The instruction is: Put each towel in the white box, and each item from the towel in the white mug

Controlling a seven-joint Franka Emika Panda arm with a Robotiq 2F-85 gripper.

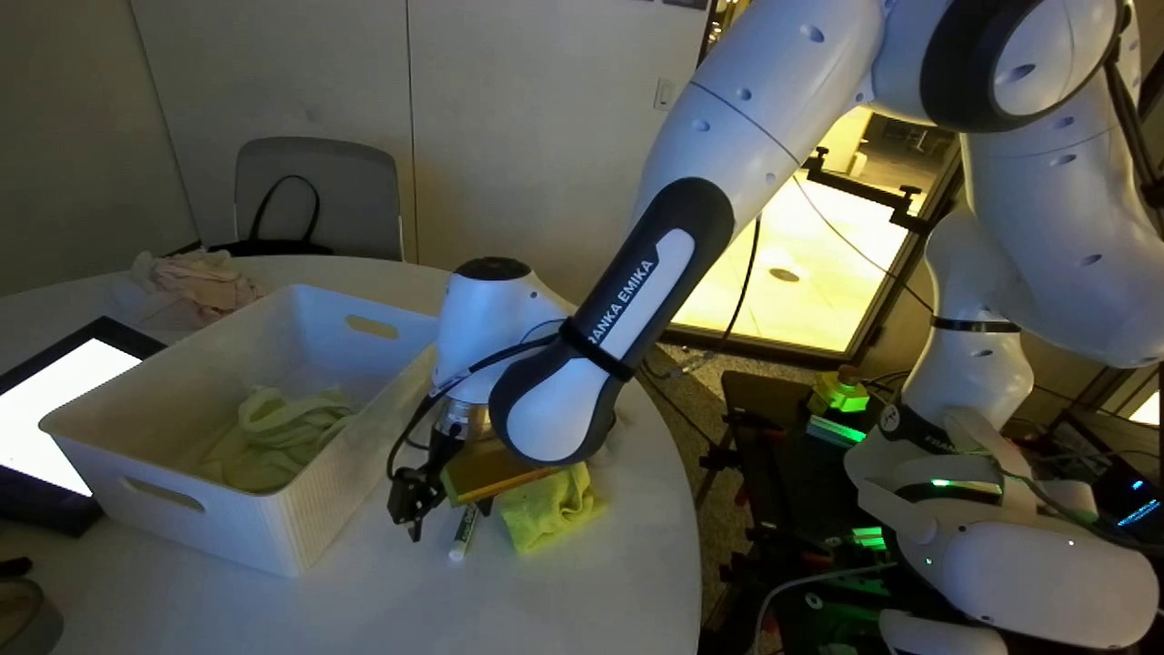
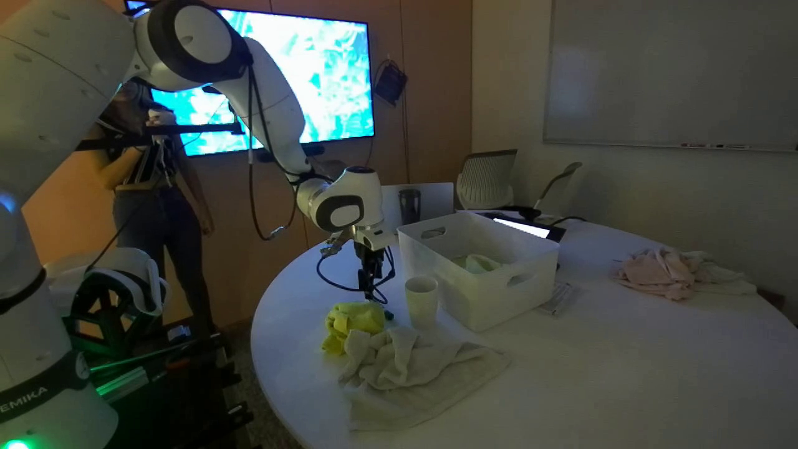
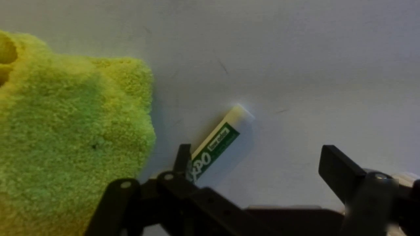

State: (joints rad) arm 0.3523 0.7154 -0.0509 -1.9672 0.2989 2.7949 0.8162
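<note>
Gripper (image 3: 256, 157) positioned low over the table (image 1: 536, 609), jaws spread wide. Green-labelled marker (image 3: 215, 146) lies on the table, one end hidden by the gripper in the wrist view; contact between the two cannot be determined. Yellow towel (image 1: 550, 514) rests rumpled just beside the marker. Pale towel (image 1: 282, 441) lies crumpled inside the white box (image 1: 245, 528). White mug (image 2: 421, 302) stands upright just beside the box in an exterior view; touching or apart, cannot be told. Off-white towel (image 2: 424, 386) lies beside the yellow one.
</note>
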